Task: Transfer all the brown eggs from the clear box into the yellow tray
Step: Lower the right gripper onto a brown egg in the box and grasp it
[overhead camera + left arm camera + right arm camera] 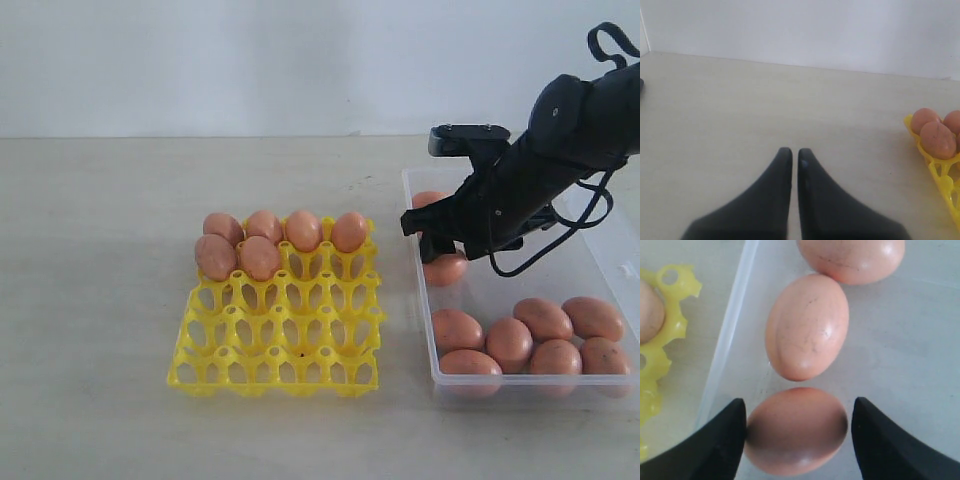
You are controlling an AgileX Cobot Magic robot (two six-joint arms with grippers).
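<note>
The yellow tray (280, 350) lies mid-table with several brown eggs (260, 257) in its far rows. To its right the clear box (530, 385) holds more brown eggs (510, 343), most bunched at its near end. My right gripper (435, 240) reaches down into the box's far left part. In the right wrist view the right gripper (799, 402) is open, its fingers on either side of one egg (796, 432) lying on the box floor, two more eggs (807, 327) beyond it. My left gripper (795, 151) is shut and empty over bare table, left of the tray (940, 170).
The box's left wall (725, 350) runs close beside the right gripper's fingers, with the tray's corner (670, 295) just outside it. A white wall stands behind the table. The tray's near rows of cups (275, 365) hold nothing.
</note>
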